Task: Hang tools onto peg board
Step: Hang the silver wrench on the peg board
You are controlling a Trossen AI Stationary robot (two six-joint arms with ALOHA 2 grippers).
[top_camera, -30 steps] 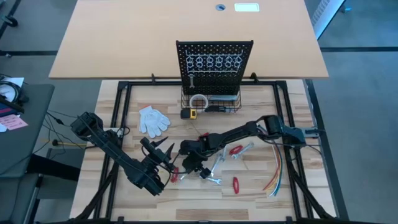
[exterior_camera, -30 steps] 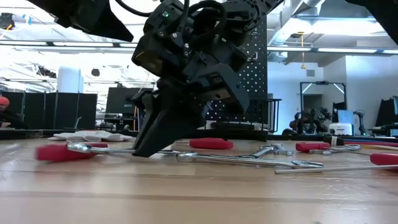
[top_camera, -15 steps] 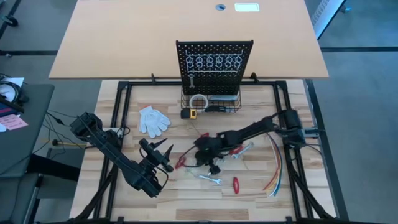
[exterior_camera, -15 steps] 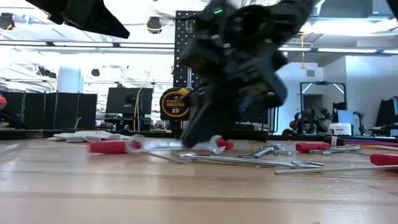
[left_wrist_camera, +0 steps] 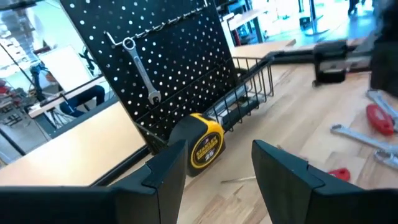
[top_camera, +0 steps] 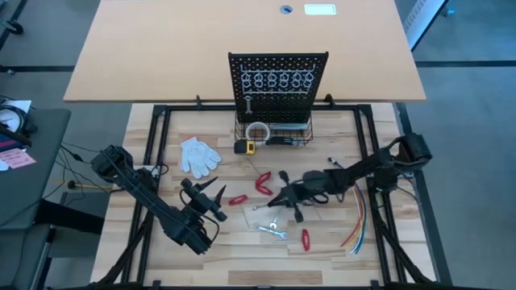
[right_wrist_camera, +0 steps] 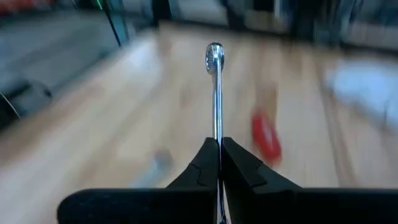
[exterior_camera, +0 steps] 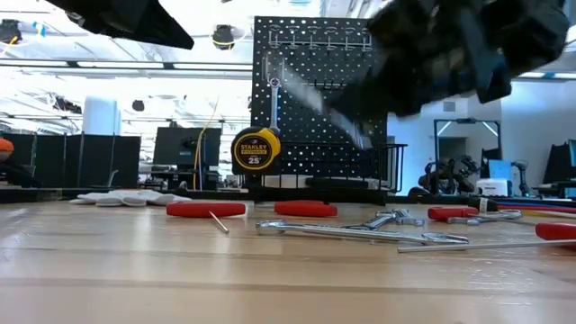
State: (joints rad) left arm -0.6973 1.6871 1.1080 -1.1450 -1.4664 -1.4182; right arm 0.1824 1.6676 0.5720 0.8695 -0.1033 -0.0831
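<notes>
**Q:** While the arms are at the bench (top_camera: 161,129), what is the biggest thing on it?

**A:** From above, the peg board (top_camera: 278,83) stands upright at 12 o'clock, black and perforated, with a row of pale ring hooks. One silver wrench (left_wrist_camera: 141,70) already hangs on it. A wire basket (top_camera: 274,133) sits at its base, and a yellow tape measure (exterior_camera: 246,149) stands just beside the basket.

**Q:** And the arms?

**A:** The left claw (top_camera: 211,197) waits at about 8 o'clock from the bench middle, fingers released and holding nothing. The right claw (top_camera: 282,197) is near the middle, reaching in from 3 o'clock, clenched on a slim silver wrench (right_wrist_camera: 216,87) that sticks straight out past its fingertips, raised off the bench.

**Q:** Where are the other tools?

**A:** Scattered around the middle: red-handled tools (top_camera: 263,184) just beside the right claw, another red one (top_camera: 305,238) towards 5 o'clock, and silver wrenches (top_camera: 272,228) lying flat below the claw.

**Q:** Anything else?

**A:** A white glove (top_camera: 198,155) lies at 10 o'clock, and coloured wires (top_camera: 359,221) at 4 o'clock.
</notes>
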